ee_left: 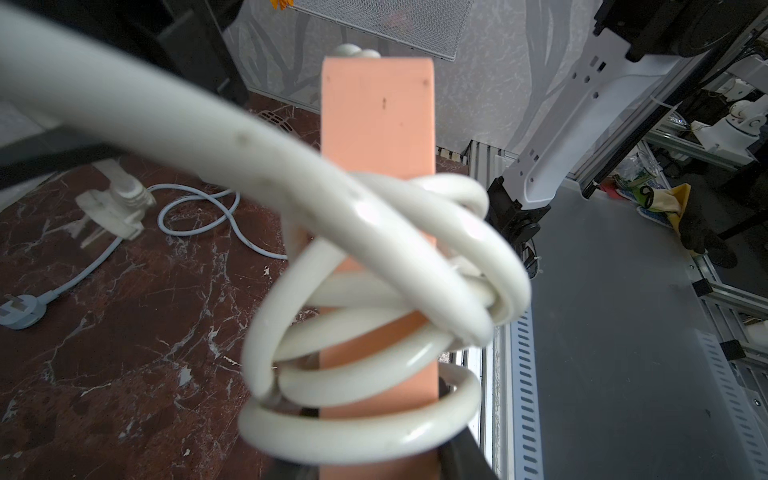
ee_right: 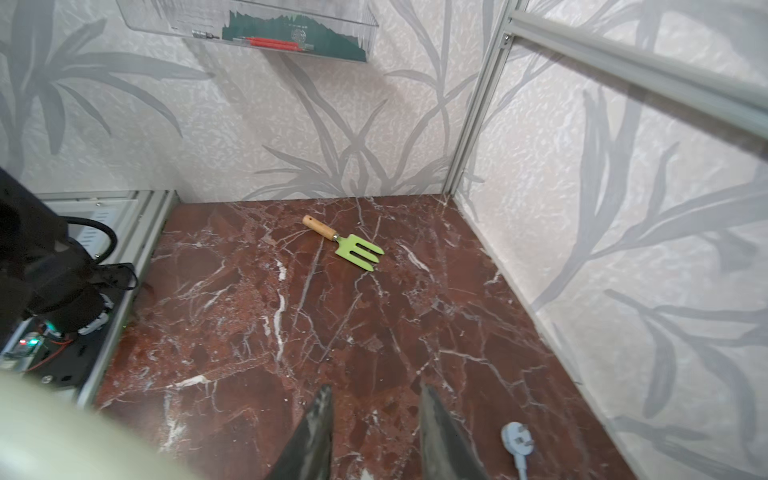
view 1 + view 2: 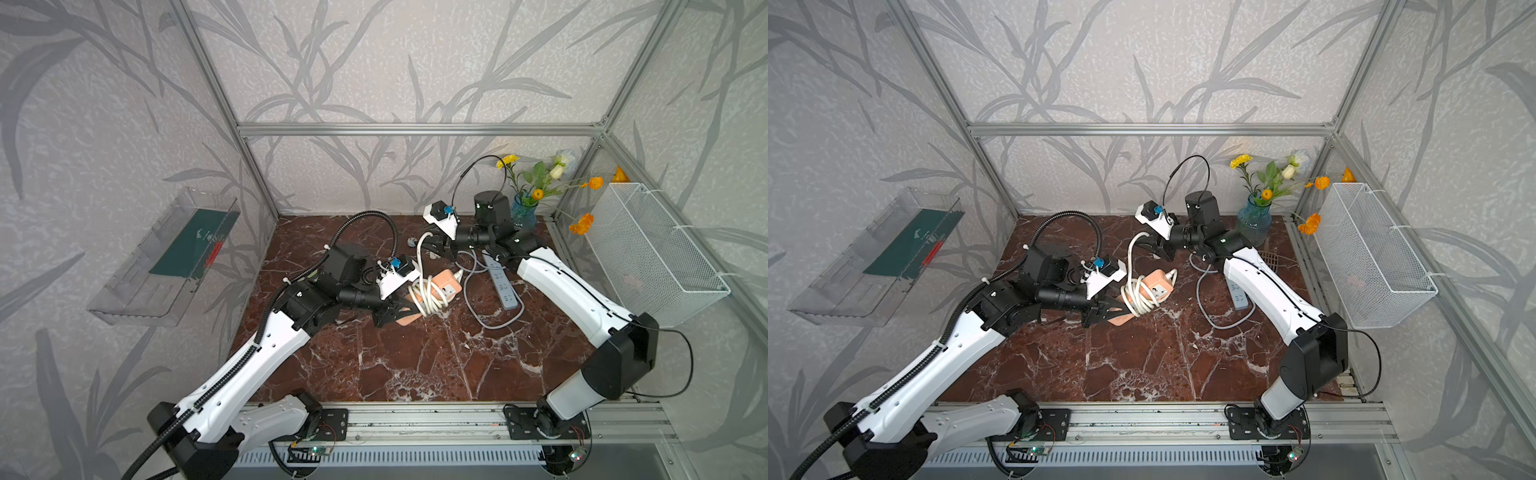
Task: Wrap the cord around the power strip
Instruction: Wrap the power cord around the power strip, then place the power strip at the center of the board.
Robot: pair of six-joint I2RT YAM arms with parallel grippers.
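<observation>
One wide desk (image 3: 415,361) of red-brown marble is the largest thing here, and two arms reach over it from the near edge. Next in size is the power strip (image 3: 446,282), a peach-coloured bar held slantwise in the air above the middle of the desk. Around its middle the white cord (image 3: 428,297) sits in several loose loops, and in the left wrist view they cross over each other. The free tail of the cord rises from the loops toward the back, near the right arm. The left claw (image 3: 397,312) is closed on the near end of the power strip and holds it. The right claw (image 2: 375,388) has its jaws apart with nothing between them. The tail of the cord is just beside it, and I cannot tell if they touch. I judge the strip to be light and rigid, with smooth plastic faces, so a grip across its short end is good, but it may slip if the cord pulls hard. The cord looks thick and springy. It will probably want to uncoil, so the loops need some tension. The best place to take it, I think, is on the tail close to its end, and the last turns should go beside the other loops, not on top of them.
</observation>
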